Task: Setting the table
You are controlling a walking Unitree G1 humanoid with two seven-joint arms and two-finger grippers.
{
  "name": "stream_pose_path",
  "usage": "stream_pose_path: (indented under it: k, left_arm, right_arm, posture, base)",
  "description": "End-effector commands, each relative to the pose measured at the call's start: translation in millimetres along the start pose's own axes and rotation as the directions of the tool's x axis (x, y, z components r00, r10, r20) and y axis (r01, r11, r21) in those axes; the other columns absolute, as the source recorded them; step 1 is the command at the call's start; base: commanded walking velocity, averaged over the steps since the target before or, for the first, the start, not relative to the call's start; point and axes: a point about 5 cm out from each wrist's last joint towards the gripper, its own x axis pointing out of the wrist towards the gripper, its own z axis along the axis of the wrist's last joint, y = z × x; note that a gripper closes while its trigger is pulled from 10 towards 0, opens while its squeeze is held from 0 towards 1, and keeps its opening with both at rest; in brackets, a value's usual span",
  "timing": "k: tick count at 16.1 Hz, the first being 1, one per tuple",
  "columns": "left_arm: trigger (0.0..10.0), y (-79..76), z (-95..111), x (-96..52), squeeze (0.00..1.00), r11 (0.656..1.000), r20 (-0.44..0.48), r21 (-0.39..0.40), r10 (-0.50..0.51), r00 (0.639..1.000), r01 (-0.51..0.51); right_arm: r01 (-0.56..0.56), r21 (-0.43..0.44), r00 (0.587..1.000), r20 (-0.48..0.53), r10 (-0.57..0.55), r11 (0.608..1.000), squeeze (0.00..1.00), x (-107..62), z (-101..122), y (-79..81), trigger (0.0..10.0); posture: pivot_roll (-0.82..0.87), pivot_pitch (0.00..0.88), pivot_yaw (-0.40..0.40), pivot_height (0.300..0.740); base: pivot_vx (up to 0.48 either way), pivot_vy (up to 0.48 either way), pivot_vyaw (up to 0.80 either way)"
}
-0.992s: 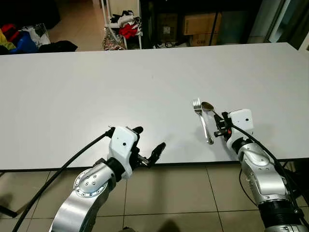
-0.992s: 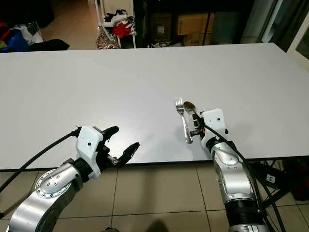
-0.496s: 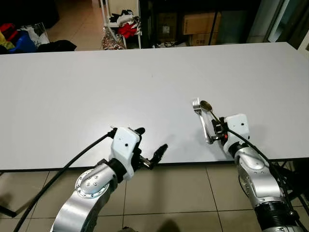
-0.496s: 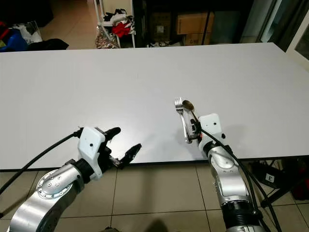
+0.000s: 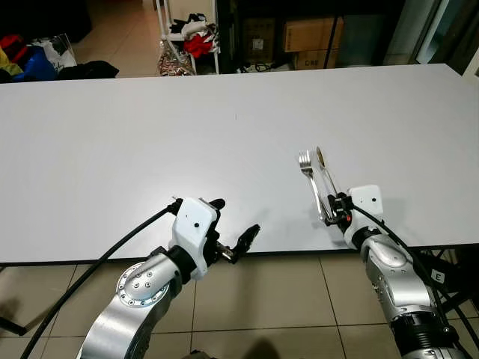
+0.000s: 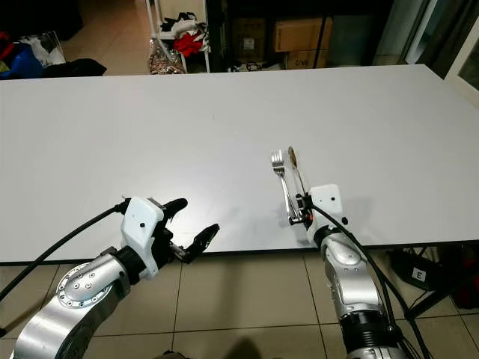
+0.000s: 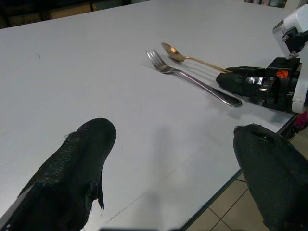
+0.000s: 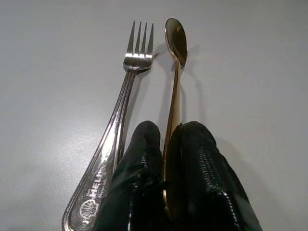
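Near the front edge of the big white rectangular table (image 5: 150, 134), over on the robot's right, a silver metal fork (image 5: 313, 187) lies flat with its tines pointing away from the robot. Right beside it is a slim gold-coloured spoon (image 8: 174, 72), and the right gripper (image 8: 166, 159) has its two black fingers (image 8: 202, 163) pinched onto the spoon's handle, so that pincer is closed around it, down near the handle end. From the head camera the spoon (image 5: 322, 168) looks turned on edge, bowl away from the robot, running alongside the fork. The left gripper (image 5: 233, 224) sits at the table's near edge, well apart from the cutlery, fingers spread wide with nothing between them. Past the far side of the table you can see cardboard boxes (image 5: 310, 37) and a heap of clothes (image 5: 196, 41) on the tiled floor (image 5: 127, 37).
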Motion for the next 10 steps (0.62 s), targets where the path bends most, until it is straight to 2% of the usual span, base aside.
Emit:
stream_pose_path:
  k: [1,6,7,8,9,10]
  left_arm:
    - [10.0,0.3,5.6,-1.1,0.00,1.000,0.014,0.018,-0.004,1.000,0.004]
    - [10.0,-0.5,4.9,0.0,0.00,1.000,0.012,0.020,-0.011,1.000,0.011]
    - [10.0,-0.7,4.7,0.4,0.00,1.000,0.012,0.019,-0.012,1.000,0.012]
    - [10.0,-1.1,4.6,0.7,0.00,1.000,0.012,0.019,-0.014,1.000,0.014]
    - [10.0,-1.6,4.7,0.9,0.00,1.000,0.012,0.020,-0.017,1.000,0.016]
    - [10.0,-1.9,4.8,1.0,0.00,1.000,0.012,0.020,-0.018,1.000,0.018]
  right_arm:
    - [-0.011,-0.008,1.000,-0.014,0.011,1.000,0.00,0.0,-3.0,-0.8,10.0]
    - [0.022,-0.032,1.000,-0.015,-0.022,0.999,0.00,0.0,2.4,-6.9,10.0]
    - [0.030,-0.027,0.999,-0.015,-0.031,0.999,0.31,0.5,3.7,-7.6,10.0]
    - [0.038,-0.019,0.999,-0.017,-0.038,0.999,0.55,0.9,5.1,-7.6,10.0]
    - [0.039,-0.015,0.999,-0.015,-0.039,0.999,1.00,0.9,6.0,-6.8,10.0]
    - [0.037,-0.013,0.999,-0.014,-0.037,0.999,1.00,0.7,6.2,-5.9,10.0]
  posture:
    - [-0.12,0.027,0.065,0.740]
    - [-0.13,0.027,0.064,0.740]
    - [-0.13,0.025,0.063,0.740]
    - [-0.13,0.025,0.063,0.740]
    - [-0.13,0.025,0.063,0.740]
    - [-0.13,0.025,0.063,0.740]
  base:
    - [0.000,0.000,0.00]
    - [0.000,0.000,0.00]
    - [0.000,0.000,0.00]
    - [0.000,0.000,0.00]
    - [0.000,0.000,0.00]
    - [0.000,0.000,0.00]
